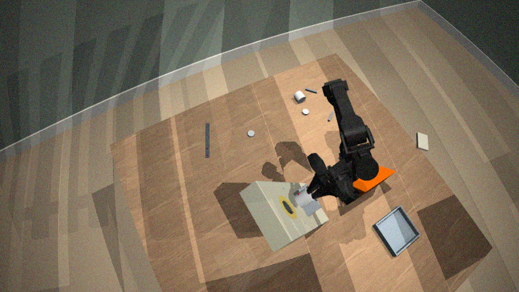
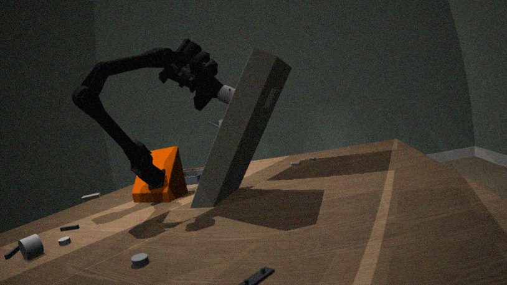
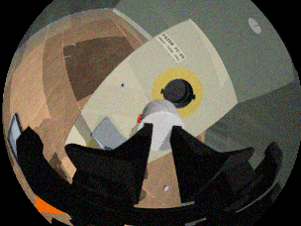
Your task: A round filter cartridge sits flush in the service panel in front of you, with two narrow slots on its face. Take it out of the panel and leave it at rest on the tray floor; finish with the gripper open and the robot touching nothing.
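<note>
- The jaws (image 1: 311, 192) (image 2: 217, 93) were clamped on the pale filter cartridge (image 1: 304, 197) (image 2: 226, 94) (image 3: 162, 115), a red mark showing on its side.
- The cartridge stood out in front of the tilted service panel (image 1: 258, 212) (image 2: 230, 130) (image 3: 126, 81), beyond the tips of the jaws.
- Near the jaws, a yellow ring (image 1: 281, 201) (image 3: 198, 92) circled the panel's dark, round socket (image 1: 287, 207) (image 3: 177, 92).
- Well apart from the jaws, past the orange base block (image 1: 380, 178) (image 2: 170, 159) (image 3: 50, 205), the square tray (image 1: 379, 235) (image 2: 191, 177) (image 3: 13, 130) sat on the bench (image 1: 189, 232) (image 2: 319, 247) (image 3: 54, 84).

White cartridge (image 1: 304, 197) (image 2: 225, 94) (image 3: 162, 124), outside its socket
</note>
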### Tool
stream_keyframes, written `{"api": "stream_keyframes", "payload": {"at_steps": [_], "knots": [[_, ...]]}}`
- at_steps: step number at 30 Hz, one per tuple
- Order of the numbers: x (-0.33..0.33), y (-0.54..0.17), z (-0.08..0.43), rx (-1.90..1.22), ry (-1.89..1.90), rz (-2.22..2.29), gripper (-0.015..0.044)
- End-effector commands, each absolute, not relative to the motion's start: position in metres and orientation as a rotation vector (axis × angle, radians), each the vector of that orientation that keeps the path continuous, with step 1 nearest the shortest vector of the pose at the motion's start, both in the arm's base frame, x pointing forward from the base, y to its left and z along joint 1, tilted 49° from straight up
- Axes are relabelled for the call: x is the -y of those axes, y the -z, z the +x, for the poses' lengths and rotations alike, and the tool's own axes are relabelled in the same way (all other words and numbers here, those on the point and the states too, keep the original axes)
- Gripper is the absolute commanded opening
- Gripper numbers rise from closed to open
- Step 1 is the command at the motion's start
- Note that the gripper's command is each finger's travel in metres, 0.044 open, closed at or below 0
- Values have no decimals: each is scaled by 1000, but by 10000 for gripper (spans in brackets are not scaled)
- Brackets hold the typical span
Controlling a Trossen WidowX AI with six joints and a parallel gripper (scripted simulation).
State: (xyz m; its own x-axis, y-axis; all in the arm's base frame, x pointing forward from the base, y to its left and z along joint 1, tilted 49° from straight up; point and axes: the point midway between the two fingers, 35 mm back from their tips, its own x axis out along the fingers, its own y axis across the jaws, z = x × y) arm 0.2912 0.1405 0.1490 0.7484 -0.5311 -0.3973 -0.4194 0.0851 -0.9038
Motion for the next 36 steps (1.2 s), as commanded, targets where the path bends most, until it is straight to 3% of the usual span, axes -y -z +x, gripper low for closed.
{"api": "stream_keyframes", "payload": {"at_steps": [1,12,16,36], "knots": [[-133,-142,284,-792,106,-1532,0],[-114,-125,267,-792,106,-1532,0],[-118,-127,270,-802,97,-1537,100],[-129,-139,281,-792,106,-1532,100]]}}
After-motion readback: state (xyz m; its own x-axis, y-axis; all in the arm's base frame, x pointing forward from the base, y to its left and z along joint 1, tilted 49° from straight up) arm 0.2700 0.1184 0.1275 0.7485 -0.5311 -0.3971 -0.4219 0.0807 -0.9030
